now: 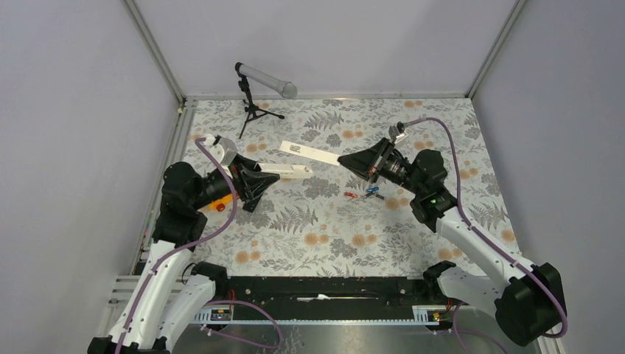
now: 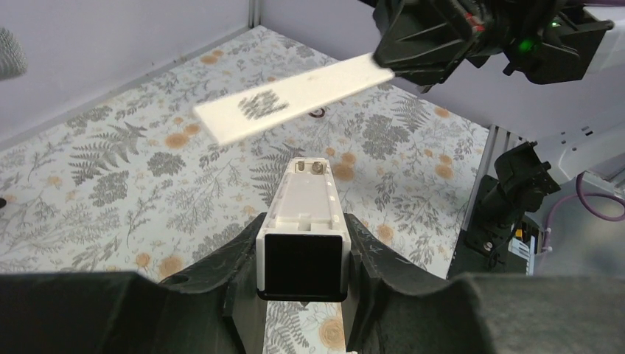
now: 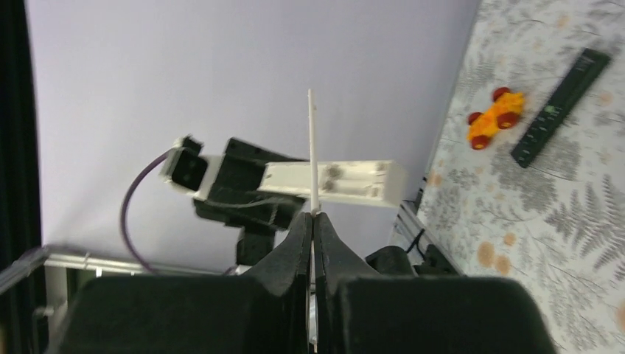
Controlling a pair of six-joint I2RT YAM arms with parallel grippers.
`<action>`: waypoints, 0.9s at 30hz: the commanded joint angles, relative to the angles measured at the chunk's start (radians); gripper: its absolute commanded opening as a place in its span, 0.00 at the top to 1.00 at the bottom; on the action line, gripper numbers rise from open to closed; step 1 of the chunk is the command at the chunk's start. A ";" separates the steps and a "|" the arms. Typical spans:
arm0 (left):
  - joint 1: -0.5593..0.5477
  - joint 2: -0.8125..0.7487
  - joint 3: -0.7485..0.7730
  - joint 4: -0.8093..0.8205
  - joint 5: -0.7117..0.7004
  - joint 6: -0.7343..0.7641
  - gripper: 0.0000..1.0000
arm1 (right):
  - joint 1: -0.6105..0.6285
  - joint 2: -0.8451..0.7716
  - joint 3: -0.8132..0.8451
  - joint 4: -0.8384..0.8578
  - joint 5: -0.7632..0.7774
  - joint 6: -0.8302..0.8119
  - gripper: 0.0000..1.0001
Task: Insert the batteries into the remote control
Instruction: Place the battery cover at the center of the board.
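Batteries (image 1: 365,194) lie loose on the surface (image 1: 324,243), a red one and blue ones close together, off beyond the remote (image 1: 289,171) on its right-arm side. We hold none of them: they lie apart from both hands, nearer to our right hand (image 1: 346,161) than to our left hand (image 1: 267,175).

Our left hand is clenched on the white remote, gripping its near end between both fingers (image 2: 228,273). The remote's far end sticks out toward the right arm. Its battery bay faces up and is open, with metal contacts showing at the far end in the left wrist view.

Our right hand is clenched on a thin white cover (image 1: 313,153), jaws nearly together on one end. The cover hangs in the air just beyond the remote's far end, apart from it; from the right wrist we see it edge-on (image 3: 312,147), crossing in front of the remote (image 3: 335,182).

An orange toy car (image 3: 495,118) and a black remote (image 3: 560,107) lie side by side on the surface, on the left-arm side of the white remote. A microphone (image 1: 265,80) on a small tripod stands behind the remote, at the back wall.
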 commanded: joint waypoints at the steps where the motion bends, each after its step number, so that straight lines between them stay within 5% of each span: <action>1: -0.002 -0.043 0.030 -0.090 0.032 0.060 1.00 | -0.006 0.042 -0.062 -0.061 0.105 -0.039 1.00; 6: -0.002 -0.077 0.037 -0.095 0.161 0.087 1.00 | -0.004 0.100 -0.128 -0.152 0.129 -0.128 1.00; 15: -0.002 -0.042 0.023 0.019 0.191 -0.004 1.00 | 0.002 0.172 -0.271 -0.258 0.194 -0.286 1.00; 21: -0.002 -0.034 0.045 0.050 0.221 -0.019 1.00 | 0.002 0.171 -0.262 -0.391 0.263 -0.387 0.87; 24: -0.002 -0.027 0.048 0.072 0.230 -0.033 1.00 | 0.002 0.169 -0.262 -0.451 0.293 -0.406 0.74; 27: -0.002 -0.022 0.042 0.113 0.240 -0.053 1.00 | 0.002 0.140 -0.239 -0.538 0.349 -0.455 0.36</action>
